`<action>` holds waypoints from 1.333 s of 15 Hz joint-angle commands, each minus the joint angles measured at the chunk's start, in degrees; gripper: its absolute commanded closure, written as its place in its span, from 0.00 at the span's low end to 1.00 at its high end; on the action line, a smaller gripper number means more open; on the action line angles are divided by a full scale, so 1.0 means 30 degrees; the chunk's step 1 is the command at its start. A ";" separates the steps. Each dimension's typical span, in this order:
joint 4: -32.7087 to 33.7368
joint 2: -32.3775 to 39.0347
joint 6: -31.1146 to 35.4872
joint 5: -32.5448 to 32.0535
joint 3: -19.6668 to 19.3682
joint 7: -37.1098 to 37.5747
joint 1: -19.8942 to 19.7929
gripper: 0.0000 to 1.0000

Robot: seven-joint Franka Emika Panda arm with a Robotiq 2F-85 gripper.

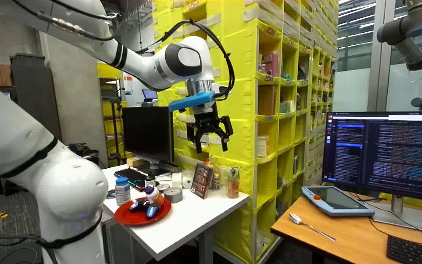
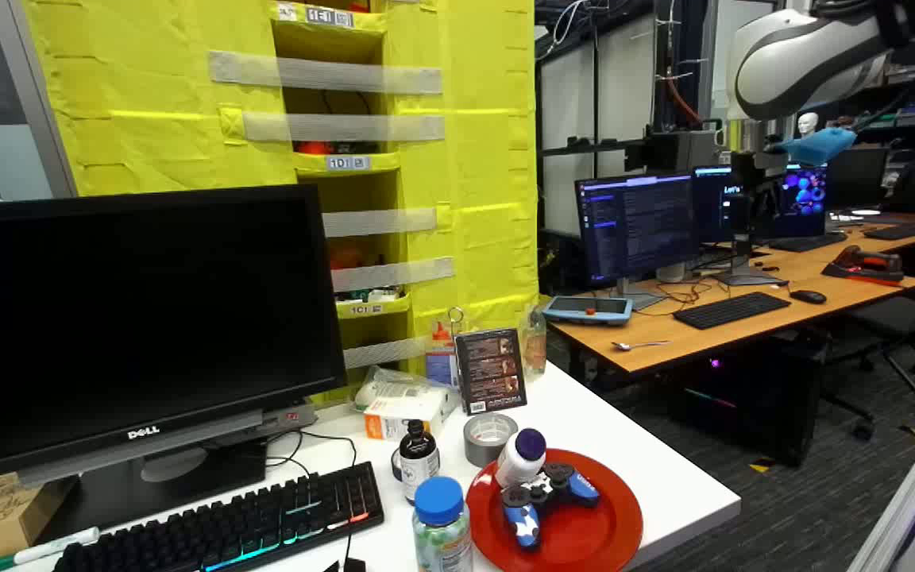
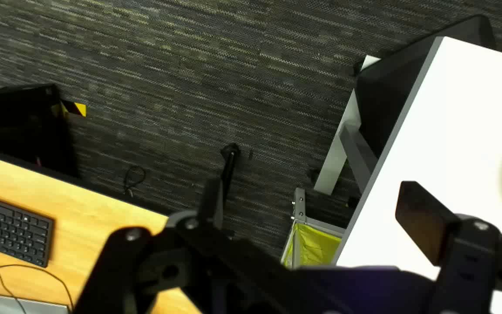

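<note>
My gripper (image 1: pixel 212 147) hangs high in the air, fingers pointing down and spread apart, nothing between them. In the wrist view its black fingers (image 3: pixel 421 218) frame floor and the white table (image 3: pixel 460 113). Below it, to one side, a red plate (image 2: pixel 616 532) bears a blue-and-black game controller (image 2: pixel 522 524) and a white bottle with a purple cap (image 2: pixel 519 461), which leans. Around the plate stand a blue-capped bottle (image 1: pixel 122 192), a grey tape roll (image 1: pixel 173 195), a dark bottle (image 2: pixel 418 461), a dark case (image 1: pixel 201 179) and a clear pump bottle (image 1: pixel 233 185).
A tall yellow shelf (image 1: pixel 233 124) rises close behind the gripper. A black monitor (image 2: pixel 140 342) and a lit keyboard (image 2: pixel 267 516) share the white table. Across a gap, a wooden desk (image 1: pixel 291 242) holds a spoon (image 1: pixel 311 226), a blue-framed tablet (image 1: pixel 337 201) and a screen (image 1: pixel 383 154).
</note>
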 commanded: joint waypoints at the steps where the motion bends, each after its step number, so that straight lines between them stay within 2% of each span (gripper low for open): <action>1: 0.0042 -0.0010 -0.0065 -0.0057 -0.0094 0.0062 0.0133 0.00; 20: 0.0413 0.0422 -0.0160 0.0031 -0.0259 -0.0146 0.0176 0.00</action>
